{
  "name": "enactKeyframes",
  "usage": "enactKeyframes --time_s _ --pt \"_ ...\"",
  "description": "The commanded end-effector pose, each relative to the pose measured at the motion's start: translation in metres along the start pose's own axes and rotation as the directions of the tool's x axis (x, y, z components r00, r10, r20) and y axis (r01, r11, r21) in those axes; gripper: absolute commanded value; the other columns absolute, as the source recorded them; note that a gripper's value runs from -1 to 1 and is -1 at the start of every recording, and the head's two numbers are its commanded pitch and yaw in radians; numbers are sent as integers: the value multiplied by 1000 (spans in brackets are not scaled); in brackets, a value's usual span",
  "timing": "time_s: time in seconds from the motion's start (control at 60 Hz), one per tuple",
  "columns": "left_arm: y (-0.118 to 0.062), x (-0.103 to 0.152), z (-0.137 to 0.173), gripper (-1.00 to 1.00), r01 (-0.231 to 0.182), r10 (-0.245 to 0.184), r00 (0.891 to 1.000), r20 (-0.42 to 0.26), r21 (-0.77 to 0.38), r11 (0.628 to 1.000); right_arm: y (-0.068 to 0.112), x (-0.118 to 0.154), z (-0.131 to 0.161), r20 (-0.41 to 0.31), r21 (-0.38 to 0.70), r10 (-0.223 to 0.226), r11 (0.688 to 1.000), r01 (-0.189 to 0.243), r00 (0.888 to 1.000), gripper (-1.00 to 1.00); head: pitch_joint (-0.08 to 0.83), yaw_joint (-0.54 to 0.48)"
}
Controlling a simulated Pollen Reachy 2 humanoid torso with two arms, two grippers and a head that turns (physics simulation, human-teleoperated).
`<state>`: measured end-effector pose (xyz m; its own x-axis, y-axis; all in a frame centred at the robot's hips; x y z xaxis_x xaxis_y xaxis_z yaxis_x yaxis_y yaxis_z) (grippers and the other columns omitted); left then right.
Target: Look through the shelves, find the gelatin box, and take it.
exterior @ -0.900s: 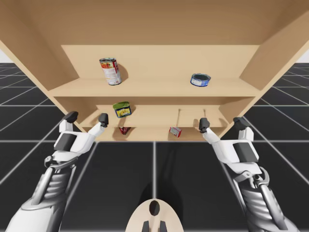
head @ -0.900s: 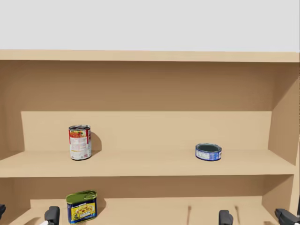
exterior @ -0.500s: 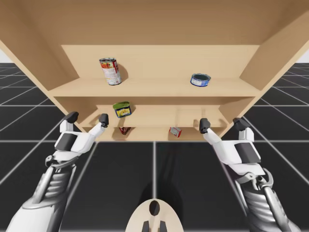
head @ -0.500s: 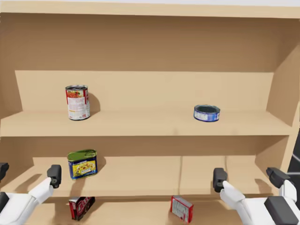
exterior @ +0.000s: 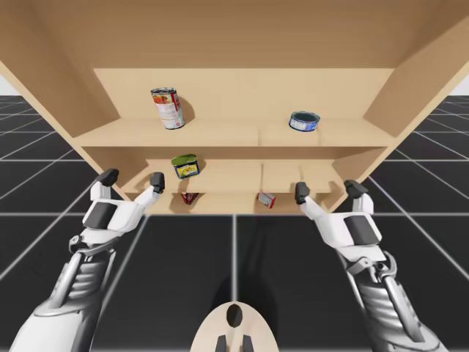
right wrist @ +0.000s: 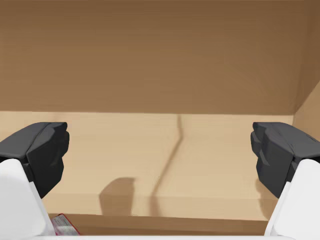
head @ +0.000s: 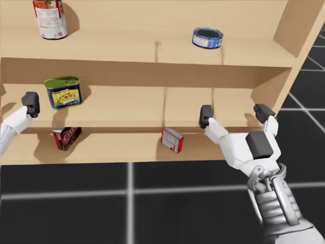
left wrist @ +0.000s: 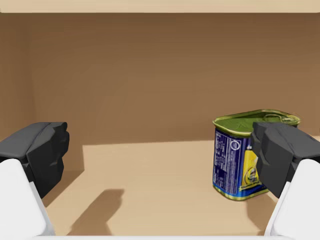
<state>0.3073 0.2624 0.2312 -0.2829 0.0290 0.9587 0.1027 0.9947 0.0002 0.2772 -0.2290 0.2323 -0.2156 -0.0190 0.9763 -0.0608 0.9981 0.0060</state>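
Two small boxes lie on the lowest shelf: a red box with a white face [head: 172, 139] [exterior: 266, 199] and a darker red box [head: 66, 138] [exterior: 189, 197]. My right gripper [head: 234, 114] [exterior: 327, 190] is open at the front edge of the middle shelf, above and to the right of the red-and-white box. A corner of that box [right wrist: 64, 225] peeks out under the gripper [right wrist: 160, 155]. My left gripper [exterior: 133, 178] [left wrist: 160, 155] is open at the middle shelf's left end, with the blue and yellow tin [left wrist: 240, 155] ahead beside one finger.
The top shelf holds a tall red-labelled can [exterior: 168, 108] and a flat blue tin [exterior: 304, 121]. The blue and yellow tin [head: 63, 92] stands on the middle shelf [head: 152, 109]. Wooden side walls [exterior: 410, 81] close in the shelves; a dark tiled floor lies below.
My head has turned downward and to the right, bringing the lowest shelf into sight. My right gripper has shifted a little to the left. The left arm has stayed put.
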Motion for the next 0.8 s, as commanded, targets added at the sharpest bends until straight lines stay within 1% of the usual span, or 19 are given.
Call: enactKeyframes --time_s 0.017,0.083,0.117,0.15,0.167,0.2,0.25,0.267,0.283,0.3,0.317,0.35,0.4,0.45,0.483,0.55,0.617,0.683,0.8 --pt "0 2 1 -1000 -7 7 1000 20 -2 1000 4 -2 2 -16 33 -16 999 17 1000 -1000 570 -160" --pt "0 3 2 -1000 -12 12 999 30 -2 1000 4 0 4 -10 39 -9 999 9 1000 -1000 578 -168" --pt "1 3 3 -1000 -14 14 999 35 -1 1000 4 1 7 -18 52 -35 998 36 999 -1000 580 -171" --pt "1 4 3 -1000 -17 17 999 38 0 1000 4 3 8 -16 58 -31 998 32 999 -1000 582 -172" --pt "1 4 3 -1000 -19 19 999 40 0 1000 4 4 11 -15 65 -19 998 20 1000 -1000 582 -173" --pt "1 4 3 -1000 -21 21 999 43 0 1000 5 6 15 -18 81 -39 996 41 999 -1000 580 -172" --pt "2 5 3 -1000 -27 27 998 48 3 1000 8 10 23 -38 125 -52 991 56 998 -1000 579 -171" --pt "3 5 4 -1000 -31 31 998 51 4 1000 10 10 28 -52 133 -82 987 88 995 -1000 579 -171" --pt "3 6 4 -1000 -32 32 998 53 4 999 12 10 30 -50 133 -82 987 88 995 -1000 578 -171" --pt "3 6 4 -1000 -32 31 998 55 4 999 13 10 32 -51 147 -63 987 69 997 -1000 578 -171" --pt "3 6 4 -1000 -33 33 998 57 4 999 15 10 36 -53 162 -55 985 63 997 -1000 578 -172" --pt "4 7 5 -1000 -37 37 997 64 2 999 18 9 43 -68 170 -69 982 79 995 -1000 577 -174" --pt "5 9 6 -1000 -42 41 996 76 2 999 22 6 52 -89 198 -68 976 85 994 -1000 577 -175" --pt "5 10 7 -1000 -46 46 995 84 2 999 25 0 60 -84 240 -55 968 73 995 -1000 576 -174" --pt "5 10 7 -1000 -47 47 995 88 1 999 28 -6 64 -95 263 -60 961 83 994 -1000 576 -171" --pt "5 10 7 -1000 -47 47 995 91 0 999 31 -18 65 -77 299 -26 953 48 997 -1000 576 -164" --pt "5 10 7 -1000 -44 44 995 90 0 999 32 -32 64 -104 309 -39 949 69 994 -1000 575 -154" --pt "5 10 7 -1000 -42 42 995 87 1 999 31 -41 59 -118 311 -65 945 99 991 -1000 578 -151" --pt "4 9 7 -1000 -37 37 996 85 0 999 30 -54 47 -141 340 -62 934 108 988 -1000 584 -153"
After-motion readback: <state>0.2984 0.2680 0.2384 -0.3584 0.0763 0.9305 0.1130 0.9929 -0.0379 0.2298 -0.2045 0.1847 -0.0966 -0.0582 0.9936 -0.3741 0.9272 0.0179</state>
